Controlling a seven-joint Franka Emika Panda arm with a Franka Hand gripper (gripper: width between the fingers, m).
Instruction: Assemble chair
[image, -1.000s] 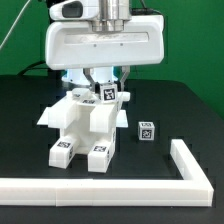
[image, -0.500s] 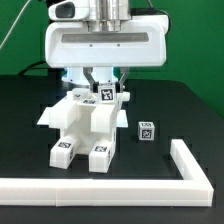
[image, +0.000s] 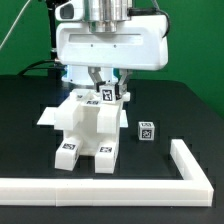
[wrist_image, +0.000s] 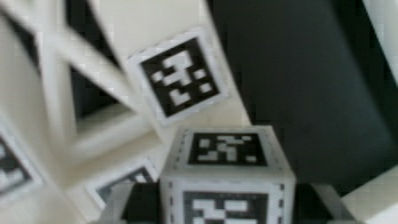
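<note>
Your gripper (image: 104, 84) and the chair (image: 90, 125) now sit further toward the exterior view's right than a second ago. The fingers are closed on a tagged block at the chair's top (the wrist view agrees). The chair stands on the table (image: 30, 130), probably being dragged toward the rail (image: 190, 160) for bracing.

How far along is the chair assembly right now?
Done: slab, braced panel and posts stand joined as the chair. In hand: the gripper is shut on a tagged block at the chair's top. Left: one tagged block lies loose beside it, not yet attached.
</note>
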